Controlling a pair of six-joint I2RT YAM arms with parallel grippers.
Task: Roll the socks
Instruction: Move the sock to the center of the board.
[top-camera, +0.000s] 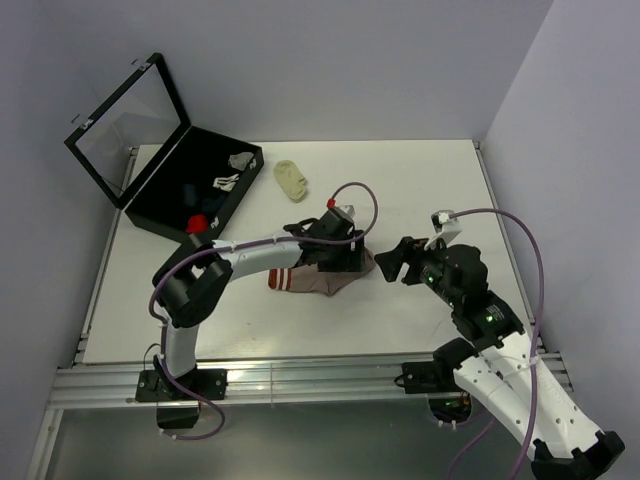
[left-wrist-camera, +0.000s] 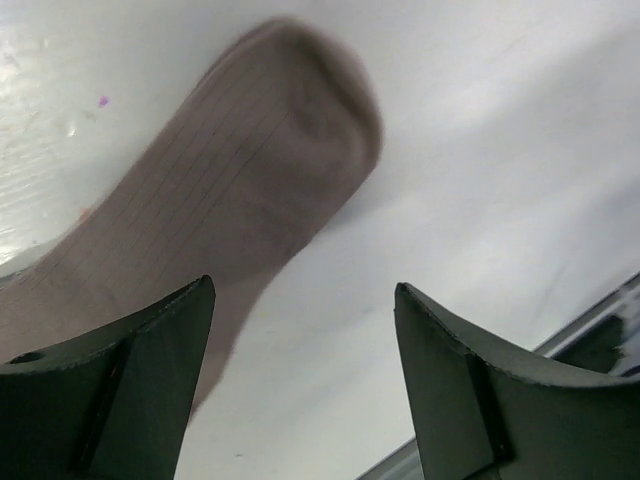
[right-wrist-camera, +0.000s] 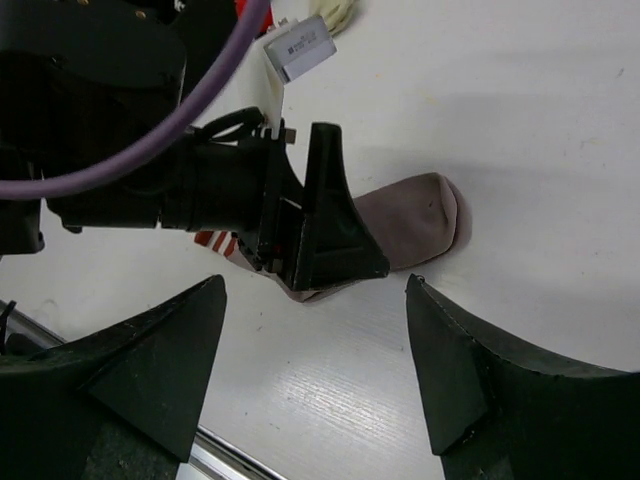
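Left gripper (left-wrist-camera: 302, 300): I had it standing wide, nothing between the jaws, low over the sock. One jaw hung above the sock's edge and the other above bare table. I could not tell whether either tip touched the fabric.

Dusty-pink sock (left-wrist-camera: 230, 170): it lay flat and unrolled directly beneath the left gripper. Its rounded toe (right-wrist-camera: 430, 210) stuck out ahead of the jaws, and its red-and-white striped cuff (top-camera: 282, 280) trailed back under the wrist.

Right gripper (right-wrist-camera: 315, 290): also spread wide and empty. It was parked just off the toe end, facing the left gripper across the sock and apart from it.

Why so placed: I judged the left jaws were straddling the sock to pin or pinch its middle. The right waited by the toe, where a roll would most naturally start.

Table (top-camera: 420, 190): white, with bare surface on both sides of the grippers.

Farther out, beyond the left gripper: a pale-yellow sock (top-camera: 291, 179) lay well apart. An open black case (top-camera: 235, 200) held small white-grey items (top-camera: 240, 160), plus something dark blue and something red, possibly the other socks.

Progress: by my reading the roll was not yet begun.
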